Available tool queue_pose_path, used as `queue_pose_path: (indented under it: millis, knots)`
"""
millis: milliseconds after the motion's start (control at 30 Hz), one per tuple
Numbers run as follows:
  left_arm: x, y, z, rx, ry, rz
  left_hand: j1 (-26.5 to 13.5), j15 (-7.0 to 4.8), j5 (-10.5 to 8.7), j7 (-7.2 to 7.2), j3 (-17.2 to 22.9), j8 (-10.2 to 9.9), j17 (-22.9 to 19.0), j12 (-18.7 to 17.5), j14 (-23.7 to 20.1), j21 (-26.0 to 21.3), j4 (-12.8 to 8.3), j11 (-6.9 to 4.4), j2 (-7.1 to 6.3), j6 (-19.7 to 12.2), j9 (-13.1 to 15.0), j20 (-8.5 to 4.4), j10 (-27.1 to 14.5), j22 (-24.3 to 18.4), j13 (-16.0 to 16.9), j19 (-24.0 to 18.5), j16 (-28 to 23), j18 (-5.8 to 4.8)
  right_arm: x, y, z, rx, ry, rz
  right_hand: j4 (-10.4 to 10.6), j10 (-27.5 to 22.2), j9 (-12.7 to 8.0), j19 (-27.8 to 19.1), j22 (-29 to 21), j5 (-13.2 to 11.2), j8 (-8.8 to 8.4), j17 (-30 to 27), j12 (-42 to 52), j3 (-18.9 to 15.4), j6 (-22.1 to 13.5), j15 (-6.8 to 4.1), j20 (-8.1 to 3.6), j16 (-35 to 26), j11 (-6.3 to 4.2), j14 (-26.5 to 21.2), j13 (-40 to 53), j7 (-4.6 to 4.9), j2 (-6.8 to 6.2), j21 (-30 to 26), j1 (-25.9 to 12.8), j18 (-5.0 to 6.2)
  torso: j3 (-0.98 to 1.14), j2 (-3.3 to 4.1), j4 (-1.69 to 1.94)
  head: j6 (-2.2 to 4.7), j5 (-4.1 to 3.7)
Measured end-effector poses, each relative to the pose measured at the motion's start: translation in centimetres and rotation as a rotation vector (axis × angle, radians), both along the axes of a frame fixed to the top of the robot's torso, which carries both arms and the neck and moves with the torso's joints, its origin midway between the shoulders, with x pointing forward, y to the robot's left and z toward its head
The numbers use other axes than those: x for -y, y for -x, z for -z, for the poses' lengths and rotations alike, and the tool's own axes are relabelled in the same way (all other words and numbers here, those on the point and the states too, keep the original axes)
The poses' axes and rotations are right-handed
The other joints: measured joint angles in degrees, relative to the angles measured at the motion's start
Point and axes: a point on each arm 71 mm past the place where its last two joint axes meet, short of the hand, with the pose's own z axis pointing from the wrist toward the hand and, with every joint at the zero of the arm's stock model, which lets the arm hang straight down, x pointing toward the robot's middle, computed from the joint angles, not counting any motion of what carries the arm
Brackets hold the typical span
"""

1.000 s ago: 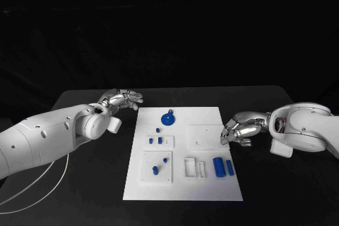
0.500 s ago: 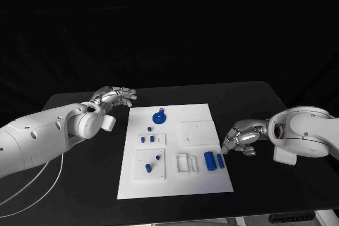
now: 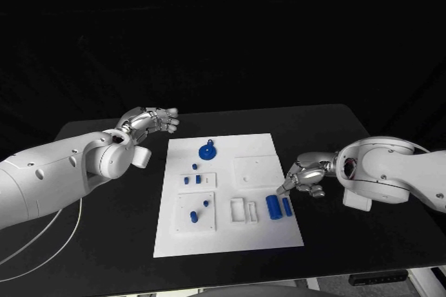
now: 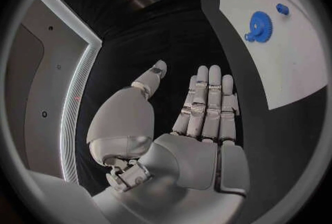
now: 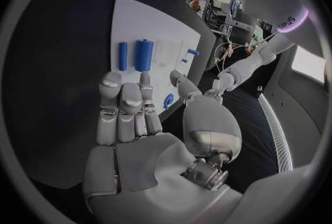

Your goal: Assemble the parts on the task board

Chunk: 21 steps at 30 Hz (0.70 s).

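A plain white rectangular task board (image 3: pixel 229 236) is seen on a matte black table (image 3: pixel 362 226). On the board, a bright blue toothed gear (image 3: pixel 209 153) is shown, along with two bright blue cylinders (image 3: pixel 274 207) lying side by side and several small blue pegs (image 3: pixel 193 216). Raised white blocks (image 3: pixel 239 210) are matched in colour to the board. A polished silver left hand (image 3: pixel 153 121) and a polished silver right hand (image 3: pixel 305 176) are carried on glossy white arms (image 3: pixel 56 174). The background is black.
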Motion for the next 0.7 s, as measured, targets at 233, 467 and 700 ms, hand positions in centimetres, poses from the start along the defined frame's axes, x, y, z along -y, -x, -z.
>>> queue_pose_path:
  millis: [233,467,700]
  knots:
    - [0.3,0.2,-0.1,0.006,0.007,0.012,-0.5,2.54,0.0,-0.2,-0.1,0.0,-1.2,-0.4,-3.5,-2.0,-0.5,0.22,0.45,-0.2,-0.2,2.63,-0.6,-0.1,-0.4,-3.2,-5.4,0.12,-1.4,0.0,1.2,-0.031,0.037,-0.014,0.4,0.0,-0.4,0.1,0.0,0.0,-0.72,0.4,0.4,-0.7,0.1,0.09,-0.05,0.1,0.0,0.1,1.0,-0.05,0.64,0.3,-1.8,-0.01,-0.07,0.01,0.0,-0.49,0.32]
    - [0.6,0.3,-0.1,0.01,0.013,0.022,-0.6,2.62,0.0,-0.21,-0.1,0.0,-0.8,-0.7,-2.2,-2.0,-0.5,0.22,0.56,-0.2,-0.4,2.64,-0.6,0.1,-0.6,-3.2,-6.0,0.9,-1.6,0.2,2.3,-0.067,0.072,-0.011,0.2,0.0,-0.7,-0.3,0.0,0.0,-1.0,0.6,0.4,-1.1,-0.1,0.1,-0.36,0.1,0.0,0.1,1.4,0.1,0.79,0.7,-2.9,-0.05,-0.07,0.03,0.0,-0.83,0.77]
    - [0.5,0.4,-0.2,0.011,0.014,0.023,-0.8,2.42,0.0,0.0,-0.1,0.0,-0.6,-0.7,-1.5,-2.0,-0.5,0.22,0.78,-0.4,-0.5,2.73,-0.6,0.2,-0.7,-2.9,-6.2,0.9,-1.9,0.3,2.7,-0.086,0.1,-0.019,0.2,0.0,-0.8,-0.3,0.0,-0.4,-1.21,0.7,0.4,-1.2,-0.1,0.1,-0.36,0.1,0.0,0.1,1.6,0.09,1.1,0.7,-3.7,-0.09,-0.08,0.05,-0.08,-1.08,1.25]
